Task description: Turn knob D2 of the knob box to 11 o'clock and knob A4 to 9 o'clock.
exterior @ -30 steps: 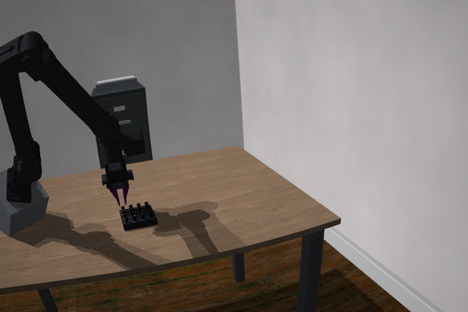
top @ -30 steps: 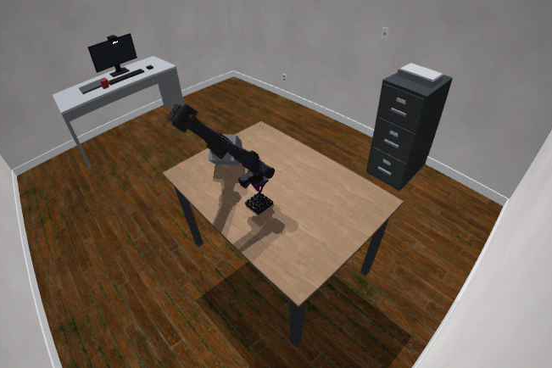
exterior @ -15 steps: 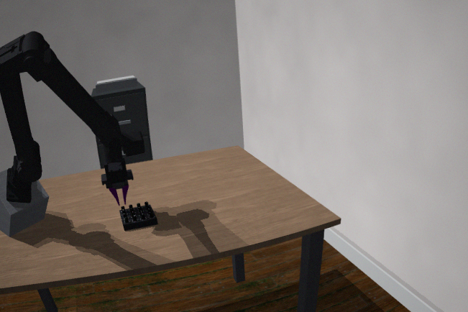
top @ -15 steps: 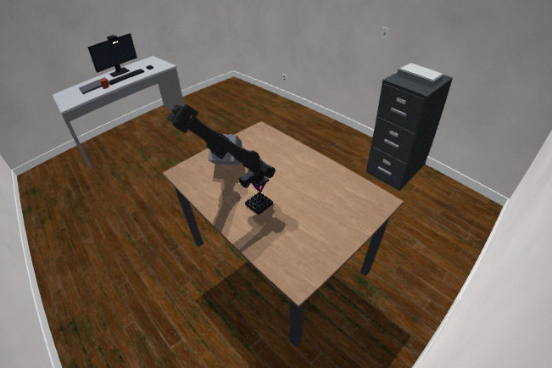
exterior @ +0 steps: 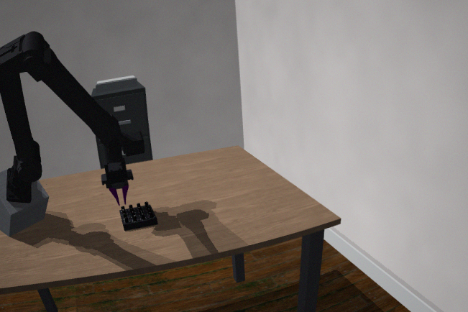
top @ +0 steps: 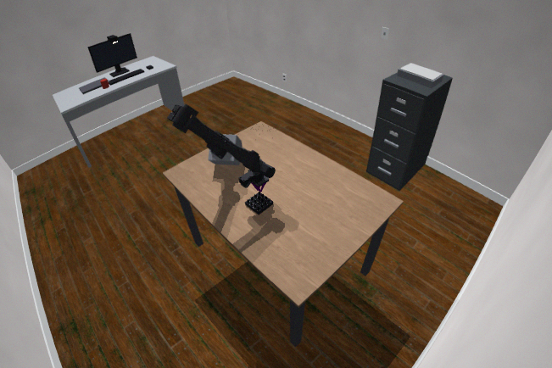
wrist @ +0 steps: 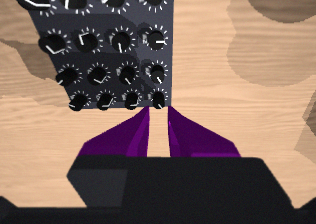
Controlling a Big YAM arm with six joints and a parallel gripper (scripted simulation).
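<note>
The black knob box (top: 259,203) stands on its feet on the wooden table; it also shows in the exterior view (exterior: 137,216). In the wrist view the knob box (wrist: 111,55) fills the upper left, with several rows of black knobs with white lines and rings of marks. My gripper (wrist: 158,111) with purple fingers hangs a little above the box's near edge. Its tips stand just in front of the near right corner knob (wrist: 158,98). The fingers stand a narrow gap apart with nothing between them. The gripper also shows in the top view (top: 261,187) and in the exterior view (exterior: 121,200).
The arm's grey base (exterior: 15,205) sits on the table near its far left edge. A dark filing cabinet (top: 409,125) and a desk with a monitor (top: 111,82) stand on the floor away from the table.
</note>
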